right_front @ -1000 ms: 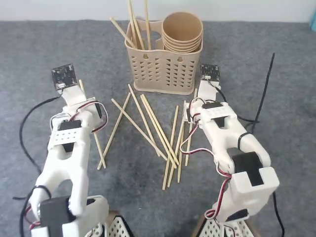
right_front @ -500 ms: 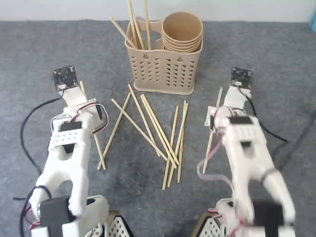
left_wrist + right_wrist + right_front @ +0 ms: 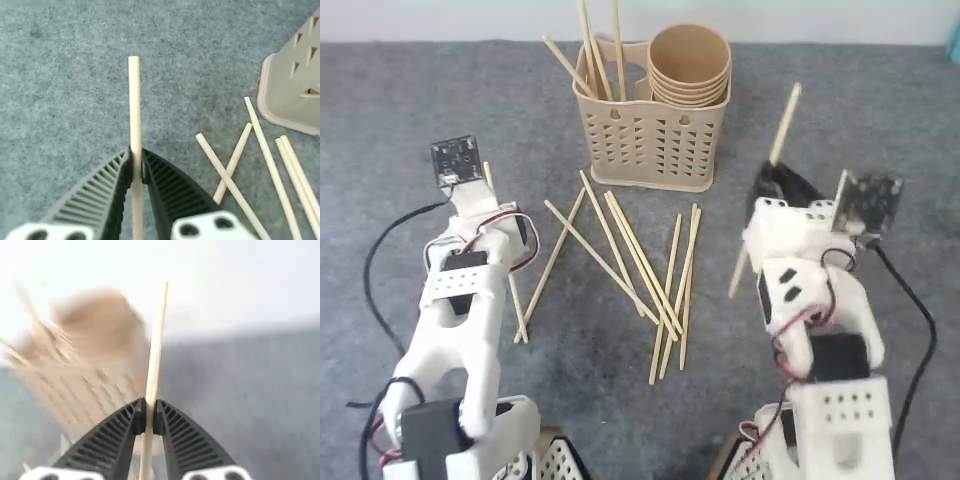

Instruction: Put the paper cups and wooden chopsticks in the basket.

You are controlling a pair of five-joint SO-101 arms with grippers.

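Chopstick (image 3: 783, 123) clamped in right claw (image 3: 149, 410) — tip up toward basket (image 3: 650, 150); left claw (image 3: 136, 160) pinches second chopstick (image 3: 133, 100) (flat).

A robotics lab or a maker's test corner, not a kitchen; the bench (image 3: 400, 90) is covered edge to edge in grey felt-like matting; two white arms, one at the lower left (image 3: 455, 320) and one at the lower right (image 3: 815, 300) of the high view, show bare plastic shells, exposed servo blocks and loose red, black and white wires (image 3: 518, 232); a small bare circuit board (image 3: 455, 160) rides on each wrist; black cables (image 3: 366, 285) trail over the matting; perforated white base plates (image 3: 560, 460) sit at the bottom edge; a plain pale wall (image 3: 440, 20) runs along the top; household goods, a beige basket (image 3: 650, 150) and wooden chopsticks (image 3: 620, 250), lie among this hardware.
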